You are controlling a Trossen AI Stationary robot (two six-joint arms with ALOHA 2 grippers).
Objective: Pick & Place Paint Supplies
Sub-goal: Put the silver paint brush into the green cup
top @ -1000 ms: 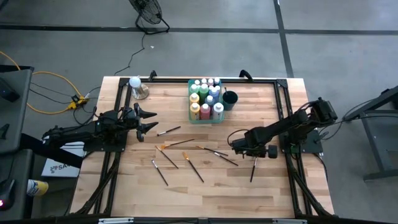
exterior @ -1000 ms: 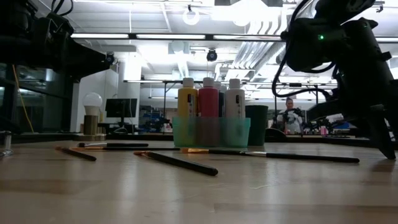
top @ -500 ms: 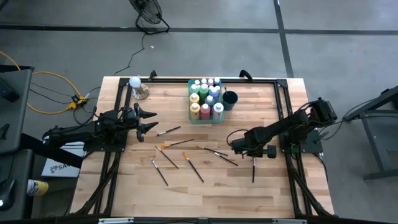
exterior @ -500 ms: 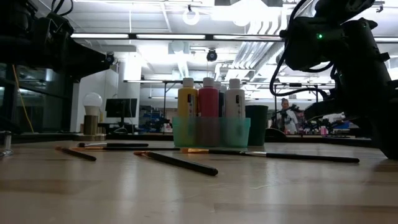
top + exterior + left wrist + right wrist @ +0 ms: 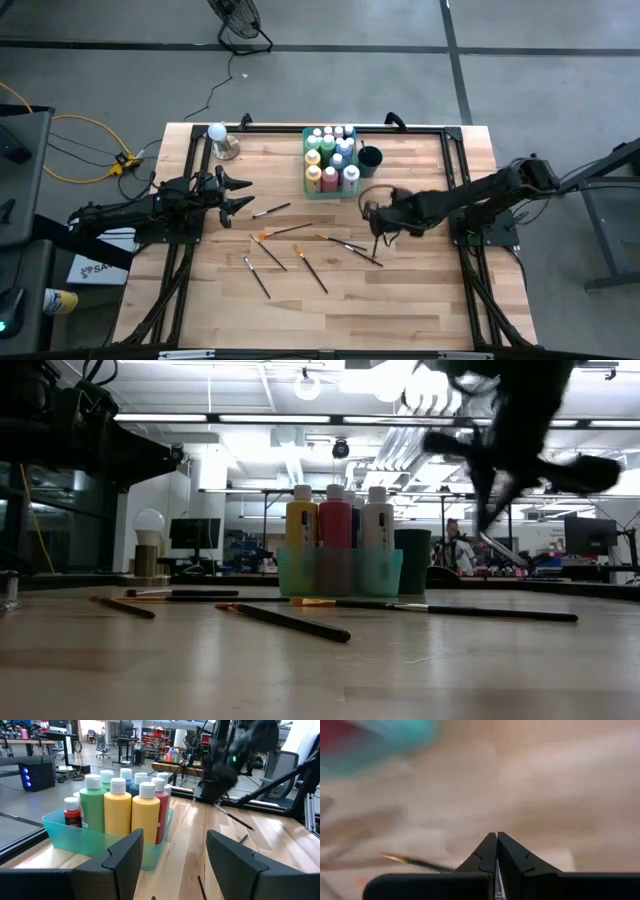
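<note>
1. Right arm is stretched out low from its base on the right edge of the worktop (image 5: 420,300), reaching in toward the middle. The right end effector (image 5: 377,221) sits just in front of the teal tray (image 5: 305,172) and the dark cup (image 5: 370,158), off the wood.
2. Its fingers are pinched fully together. In the right wrist view I can see a thin sliver caught between them.
3. That sliver is a dark-handled paintbrush (image 5: 233,818). From the left wrist view it hangs tilted under the end effector, with its lower end clear of the worktop.
4. Left arm is parked along the left edge, forearm about level, with the left end effector (image 5: 243,193) pointing toward the centre. Its fingers are about half open with nothing in them.
5. The paint bottles (image 5: 331,158) all stand upright, packed in the tray near the far edge. The yellow ones (image 5: 132,818) are nearest the left end effector.
6. The rest of the brushes (image 5: 288,230) lie scattered flat mid-worktop, between the two arms.
7. The low view shows the right arm blurred, so I'm not reading any details from it.
</note>
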